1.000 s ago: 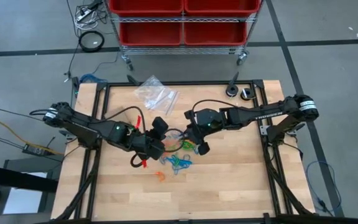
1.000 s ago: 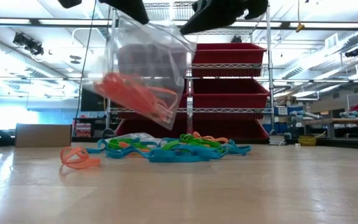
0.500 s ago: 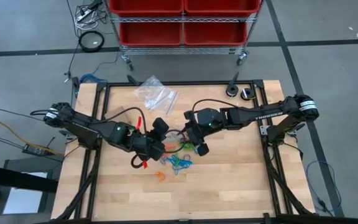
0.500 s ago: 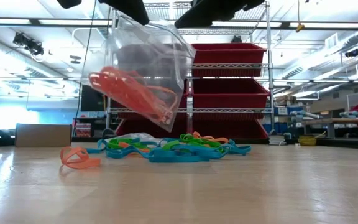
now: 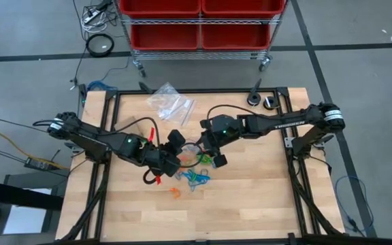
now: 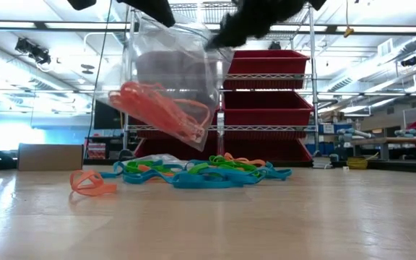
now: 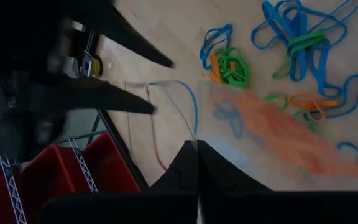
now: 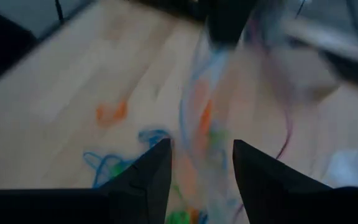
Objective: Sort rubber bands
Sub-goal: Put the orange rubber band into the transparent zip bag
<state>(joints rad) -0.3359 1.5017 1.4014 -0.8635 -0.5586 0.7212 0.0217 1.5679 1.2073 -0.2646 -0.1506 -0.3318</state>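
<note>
clear glossy plastic bag, wooden table

High cam: straight down, far, whole table plus red bins. Low cam: tabletop level, close on bands, facing the bins. Wrist cams: tight, looking down past own fingers. All four share the bag and bands.

My right hand shows two dark fingers spread apart; beyond them hangs a blurred clear plastic bag; small orange, blue and green rubber bands lie on the pale wooden surface.
</note>
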